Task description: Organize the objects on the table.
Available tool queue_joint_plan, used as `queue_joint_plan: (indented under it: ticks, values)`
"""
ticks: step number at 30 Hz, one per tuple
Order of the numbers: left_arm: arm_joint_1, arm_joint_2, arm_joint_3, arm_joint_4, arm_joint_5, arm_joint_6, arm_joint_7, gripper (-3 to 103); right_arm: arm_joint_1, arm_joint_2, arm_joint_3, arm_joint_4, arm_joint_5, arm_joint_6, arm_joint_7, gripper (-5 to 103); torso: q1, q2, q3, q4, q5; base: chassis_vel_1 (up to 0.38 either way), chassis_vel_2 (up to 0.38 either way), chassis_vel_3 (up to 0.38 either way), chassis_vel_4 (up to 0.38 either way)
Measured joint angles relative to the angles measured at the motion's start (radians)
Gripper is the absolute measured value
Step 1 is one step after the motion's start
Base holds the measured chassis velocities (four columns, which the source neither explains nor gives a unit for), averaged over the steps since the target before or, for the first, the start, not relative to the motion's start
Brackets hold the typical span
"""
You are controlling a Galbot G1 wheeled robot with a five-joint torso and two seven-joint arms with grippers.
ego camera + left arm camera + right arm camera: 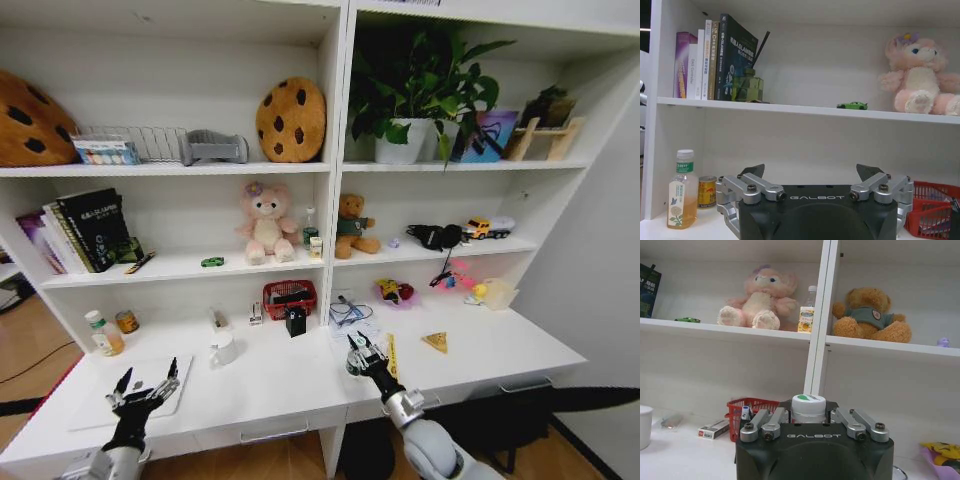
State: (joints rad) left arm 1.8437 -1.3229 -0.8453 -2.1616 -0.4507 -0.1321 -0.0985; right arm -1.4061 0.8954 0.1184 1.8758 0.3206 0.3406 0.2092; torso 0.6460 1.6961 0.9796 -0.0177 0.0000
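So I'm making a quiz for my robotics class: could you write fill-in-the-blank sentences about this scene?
1. The right hand is shut on a small white ____.
2. The left hand hovers with its fingers ____.
3. The green toy car sits on the shelf beside the ____ plush toy.
4. The basket on the table is ____.

Missing: jar; open; pink; red
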Motion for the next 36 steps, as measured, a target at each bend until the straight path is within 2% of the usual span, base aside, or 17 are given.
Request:
queue_joint_plan:
  ticks: [4,19,31,36]
  values:
    - [0.002,-0.004,0.0,-0.003,0.001,0.0,0.0,100,-0.092,0.02,0.031,0.013,-0.085,0.022,0.01,31,0.0,0.0,0.0,0.0,0.0,0.0,0.0,0.0,0.0]
    - [0.016,-0.024,-0.012,-0.01,0.001,-0.007,0.006,100,-0.316,0.079,0.041,0.002,-0.225,0.112,-0.016,31,0.0,0.0,0.0,-0.0001,-0.0001,0.0,0.0,0.0,0.0]
    - [0.015,-0.025,-0.016,-0.006,-0.001,-0.008,0.006,100,-0.332,0.116,0.026,-0.119,-0.268,0.164,-0.02,31,0.0,0.0,0.0,0.0,0.0,0.0,0.0,0.0,0.0]
    - [0.014,-0.023,-0.019,-0.004,-0.004,-0.008,0.007,100,-0.303,0.15,0.023,-0.235,-0.311,0.183,0.008,31,0.0,0.0,0.0,0.0001,0.0,0.0,0.0,0.0,0.0]
